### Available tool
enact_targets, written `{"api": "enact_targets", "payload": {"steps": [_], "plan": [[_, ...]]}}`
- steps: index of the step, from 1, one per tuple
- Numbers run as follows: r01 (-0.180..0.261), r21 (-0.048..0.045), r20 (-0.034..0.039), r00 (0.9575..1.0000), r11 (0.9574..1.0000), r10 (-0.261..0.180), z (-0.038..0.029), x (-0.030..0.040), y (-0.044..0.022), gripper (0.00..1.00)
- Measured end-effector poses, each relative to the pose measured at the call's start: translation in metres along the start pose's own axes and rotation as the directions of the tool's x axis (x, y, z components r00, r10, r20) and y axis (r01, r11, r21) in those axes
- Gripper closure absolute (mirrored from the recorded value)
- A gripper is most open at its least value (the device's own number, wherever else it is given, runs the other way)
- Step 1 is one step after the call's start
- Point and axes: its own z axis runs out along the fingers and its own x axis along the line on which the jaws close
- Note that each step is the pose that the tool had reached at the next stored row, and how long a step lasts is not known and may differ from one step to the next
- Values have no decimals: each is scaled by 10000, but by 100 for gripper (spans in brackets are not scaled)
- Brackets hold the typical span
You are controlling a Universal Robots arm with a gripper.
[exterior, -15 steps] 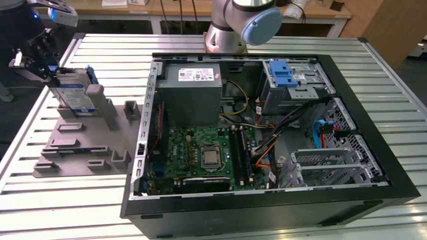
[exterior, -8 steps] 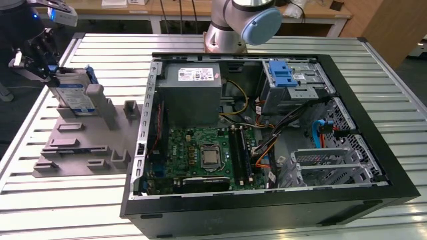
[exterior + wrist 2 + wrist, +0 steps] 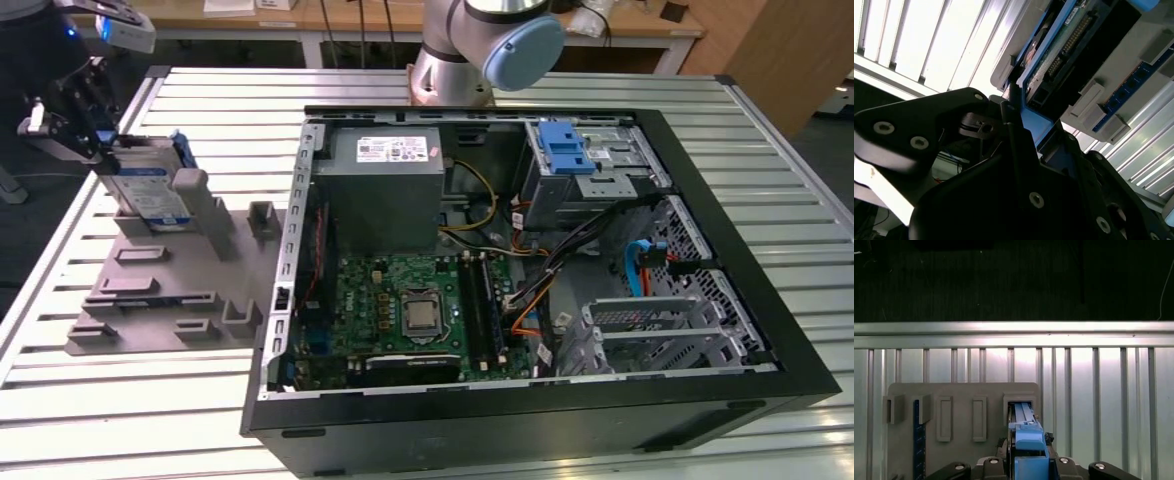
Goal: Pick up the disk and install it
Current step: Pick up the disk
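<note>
The disk (image 3: 144,192), upright in the holder (image 3: 160,290), is clamped by the closed gripper (image 3: 96,150), seen at its 10 o'clock in the exterior view.

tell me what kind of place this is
Likely a robotics lab bench for computer assembly work: an open desktop PC case lies on a slatted aluminium table, a robot arm rises beyond it, and a grey fixture plate beside it holds the disk.
</note>
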Motion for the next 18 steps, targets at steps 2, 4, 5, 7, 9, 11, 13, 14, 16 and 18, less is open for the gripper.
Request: {"api": "enact_targets", "payload": {"steps": [2, 4, 5, 7, 9, 11, 13, 14, 16, 18], "plan": [[0, -2, 0, 10000, 10000, 0, -19, 0, 0, 64], [0, -2, -1, 10000, 10000, 0, -46, 0, 1, 64], [-1, -4, -2, 10000, 10000, 1, -59, 0, 1, 64], [0, -2, -1, 10000, 10000, 0, -81, 0, 2, 64], [0, -3, -2, 10000, 10000, 0, -106, -1, 2, 64], [0, -2, -2, 10000, 10000, 0, -133, -1, 2, 64], [-1, -3, -2, 10000, 10000, 1, -161, -1, 3, 64], [0, -3, -2, 10000, 10000, 0, -176, -1, 3, 64], [0, -4, -2, 10000, 10000, 0, -202, -1, 4, 64], [0, -3, -2, 10000, 10000, 0, -221, -1, 4, 64]]}}
